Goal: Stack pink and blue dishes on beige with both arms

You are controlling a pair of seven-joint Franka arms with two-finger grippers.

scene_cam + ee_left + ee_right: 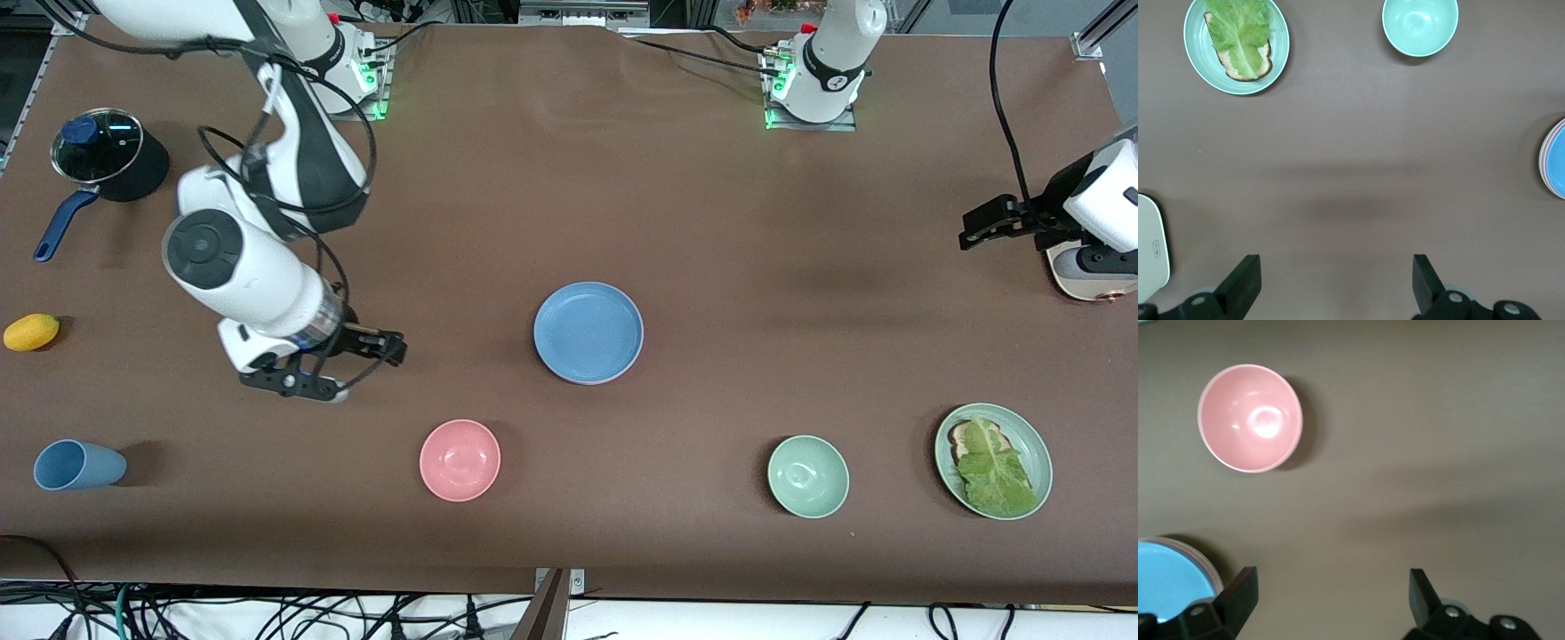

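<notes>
The light blue plate [588,332] lies in the middle of the table, on top of a stack. In the left wrist view a thin edge of the pink plate [1544,159] shows under the blue one [1557,160], with the pale rim of the beige plate [1540,161] outermost. My right gripper [364,366] hovers open and empty over bare table, toward the right arm's end from the stack. The right wrist view has the blue plate [1168,577] beside one finger [1238,590]. My left gripper [978,227] hangs open and empty over the left arm's end of the table.
Near the front camera's edge stand a blue cup [78,465], a pink bowl [460,460], a green bowl [807,476] and a pale green plate [1042,453] with bread and lettuce. A yellow fruit [31,332] and a lidded pot [108,160] sit at the right arm's end.
</notes>
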